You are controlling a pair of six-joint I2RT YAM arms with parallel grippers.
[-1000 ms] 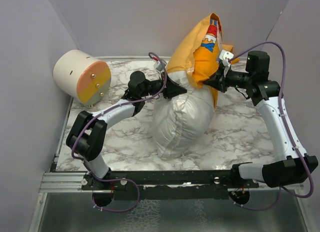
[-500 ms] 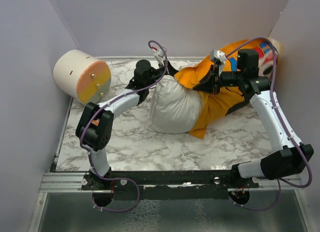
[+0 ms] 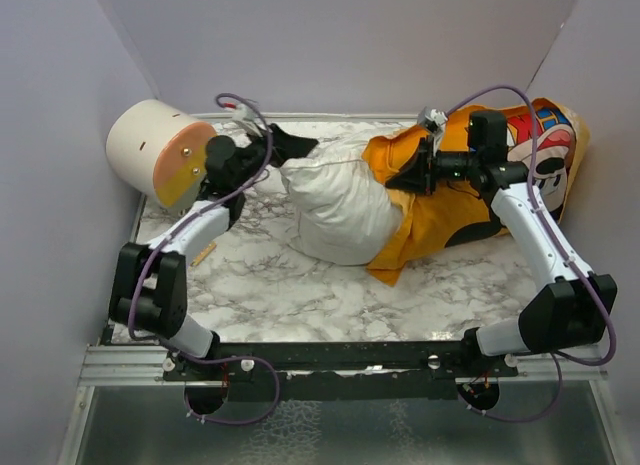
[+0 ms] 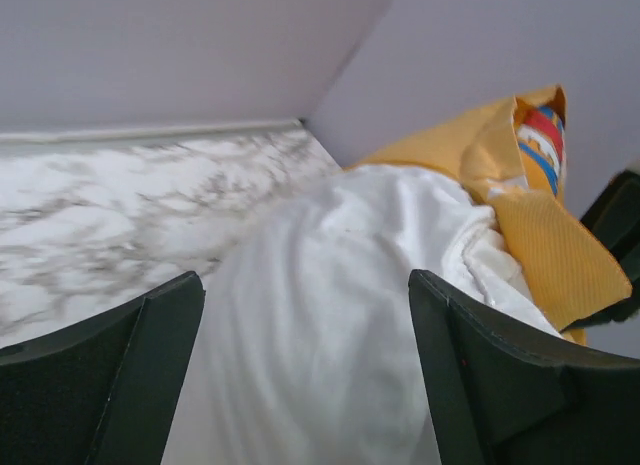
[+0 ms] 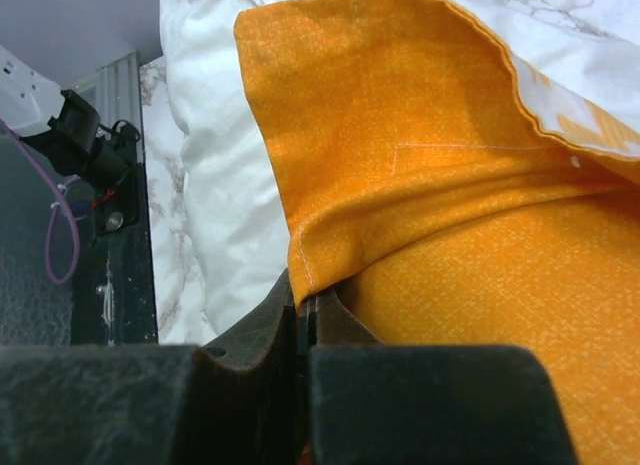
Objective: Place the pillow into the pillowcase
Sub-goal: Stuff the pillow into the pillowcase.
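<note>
We find the pillow (image 3: 335, 200) lying across mid-frame on the marble table (image 3: 300, 285), long axis running left to right, with its right end tucked inside the orange pillowcase (image 3: 445, 220). The right gripper (image 3: 400, 177) is pinched tight on the case's hem at centre right. The left gripper (image 3: 295, 142), jaws wide apart and empty, sits just beside the bare white end. We judge it the nearer arm to shove the pillow rightward.

Left arm (image 3: 192, 225) and right arm (image 3: 535, 235) match: white links between bulky black joints. A thin purple cable (image 3: 500, 88) loops along each. The left gripper (image 4: 303, 295) has matte black wedge fingers (image 4: 500, 385). Both bases share a black rail (image 3: 340, 357).
</note>
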